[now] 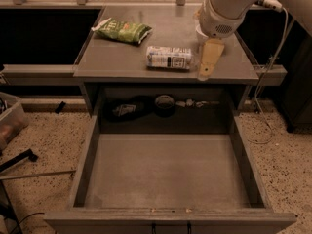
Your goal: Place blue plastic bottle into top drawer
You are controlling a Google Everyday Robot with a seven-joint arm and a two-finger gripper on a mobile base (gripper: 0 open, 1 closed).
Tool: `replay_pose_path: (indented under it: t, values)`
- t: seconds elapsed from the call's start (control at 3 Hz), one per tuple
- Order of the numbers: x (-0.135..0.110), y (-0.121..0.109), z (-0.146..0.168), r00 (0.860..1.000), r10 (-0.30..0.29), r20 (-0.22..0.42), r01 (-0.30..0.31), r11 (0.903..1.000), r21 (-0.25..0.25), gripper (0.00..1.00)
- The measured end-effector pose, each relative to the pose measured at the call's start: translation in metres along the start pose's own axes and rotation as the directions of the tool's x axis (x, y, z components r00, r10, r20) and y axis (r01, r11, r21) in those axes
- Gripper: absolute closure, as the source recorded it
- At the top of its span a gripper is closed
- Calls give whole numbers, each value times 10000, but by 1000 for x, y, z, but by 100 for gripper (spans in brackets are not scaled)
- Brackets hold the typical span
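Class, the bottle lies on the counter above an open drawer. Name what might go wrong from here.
1. The blue plastic bottle lies on its side near the front edge of the countertop, with the gripper raised near its right end; a glancing touch might roll it off.
2. Small dark objects sit behind the back wall of the open drawer; a bottle released too far back might land on them rather than on the bare floor.

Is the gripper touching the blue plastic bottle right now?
Cannot tell. In the camera view the gripper hangs at one end of the blue plastic bottle; their outlines nearly meet, with no plain gap or contact.
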State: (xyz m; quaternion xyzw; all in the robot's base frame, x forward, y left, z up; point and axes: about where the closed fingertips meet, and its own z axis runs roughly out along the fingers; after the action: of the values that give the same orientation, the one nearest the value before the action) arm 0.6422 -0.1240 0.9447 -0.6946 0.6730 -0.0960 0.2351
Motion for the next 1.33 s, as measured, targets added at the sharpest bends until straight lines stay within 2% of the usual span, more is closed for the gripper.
replay_pose_path:
  t: [0.33,0.67,1.33]
  values:
    - [-4,-19,20,9999,-124,115,126,9997,-214,0]
    - [-17,-28,50,9992,-85,382,115,9969,-772,0]
    - [-24,-35,59,9983,-227,535,262,9975,-662,0]
